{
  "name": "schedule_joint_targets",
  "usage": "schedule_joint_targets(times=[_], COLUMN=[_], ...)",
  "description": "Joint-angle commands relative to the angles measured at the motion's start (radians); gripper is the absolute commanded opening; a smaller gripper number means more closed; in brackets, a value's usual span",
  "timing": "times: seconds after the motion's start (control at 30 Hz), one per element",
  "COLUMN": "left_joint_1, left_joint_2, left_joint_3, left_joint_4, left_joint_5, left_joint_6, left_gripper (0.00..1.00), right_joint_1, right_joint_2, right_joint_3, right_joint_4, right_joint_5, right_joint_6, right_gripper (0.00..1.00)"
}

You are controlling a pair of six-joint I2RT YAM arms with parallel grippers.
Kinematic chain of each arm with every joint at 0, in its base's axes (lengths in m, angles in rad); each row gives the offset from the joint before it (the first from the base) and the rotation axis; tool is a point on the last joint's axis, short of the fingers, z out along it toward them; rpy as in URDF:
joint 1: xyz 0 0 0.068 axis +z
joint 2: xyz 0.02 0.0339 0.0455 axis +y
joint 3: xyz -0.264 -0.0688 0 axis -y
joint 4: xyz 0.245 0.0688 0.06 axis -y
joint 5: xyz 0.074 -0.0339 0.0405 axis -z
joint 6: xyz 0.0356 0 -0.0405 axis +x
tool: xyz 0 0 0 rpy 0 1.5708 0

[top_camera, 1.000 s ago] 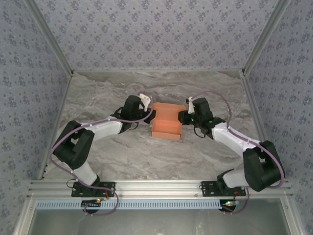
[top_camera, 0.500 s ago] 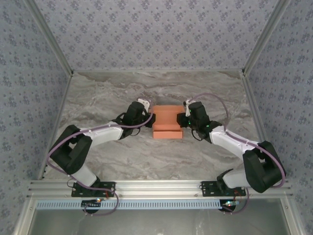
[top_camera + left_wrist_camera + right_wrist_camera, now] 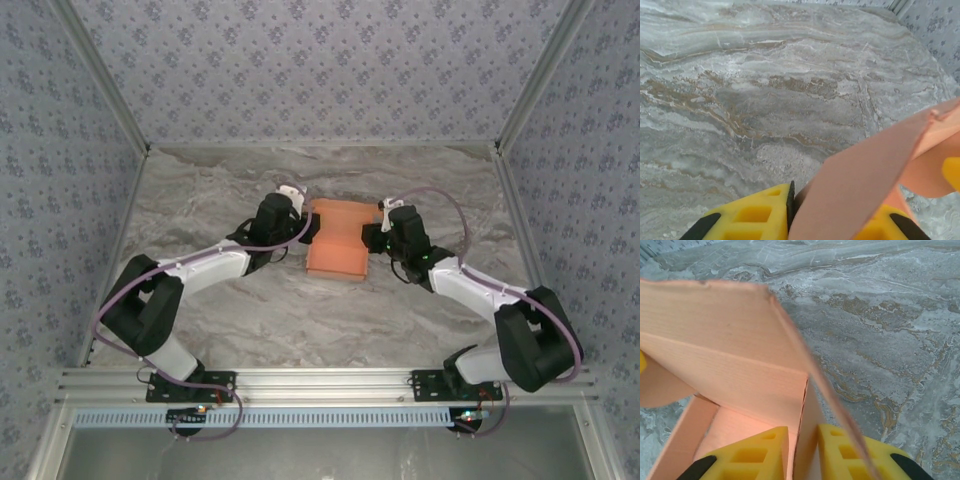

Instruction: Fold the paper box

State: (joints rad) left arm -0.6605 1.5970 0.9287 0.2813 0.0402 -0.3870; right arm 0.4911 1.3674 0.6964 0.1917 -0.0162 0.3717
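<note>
The salmon-orange paper box (image 3: 335, 240) sits mid-table between my two grippers. My left gripper (image 3: 306, 228) is at its left edge. In the left wrist view a broad orange flap (image 3: 865, 175) runs across the left gripper (image 3: 825, 212) and hides the gap between its yellow fingers (image 3: 755, 220), so a grip cannot be made out. My right gripper (image 3: 371, 237) is at the box's right edge. In the right wrist view the right gripper (image 3: 804, 435) is partly open around the box's thin upright side wall (image 3: 807, 405), with the open inside of the box (image 3: 725, 370) to its left.
The grey marbled tabletop (image 3: 300, 310) surrounds the box. Patterned walls close in the left, back and right (image 3: 320, 70). An aluminium rail (image 3: 320, 382) carrying both arm bases runs along the near edge.
The box has tipped, so a broader orange face shows from above. Both grippers have shifted slightly toward the back wall, staying at the box's sides.
</note>
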Motion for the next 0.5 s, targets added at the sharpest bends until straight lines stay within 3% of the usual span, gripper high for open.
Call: schedule_joint_targets(times=[0.0,0.2,0.47], left_joint_1=[-0.001,0.0,0.0], left_joint_2=[-0.021,-0.031,0.01], left_joint_3=[0.015,-0.005,0.008], left_joint_4=[0.063,0.028,-0.005], left_joint_5=[0.048,0.034,0.003], left_joint_6=[-0.012,-0.003,-0.001], left_gripper=[0.23,0.23,0.09], right_joint_1=[0.002,0.031,0.083], right_joint_2=[0.031,0.041,0.022], right_joint_3=[-0.012,-0.011,0.005], right_joint_4=[0.061,0.06,0.036], right_joint_5=[-0.033,0.014,0.156], right_joint_6=[0.006,-0.031,-0.042], right_gripper=[0.2,0.17,0.14])
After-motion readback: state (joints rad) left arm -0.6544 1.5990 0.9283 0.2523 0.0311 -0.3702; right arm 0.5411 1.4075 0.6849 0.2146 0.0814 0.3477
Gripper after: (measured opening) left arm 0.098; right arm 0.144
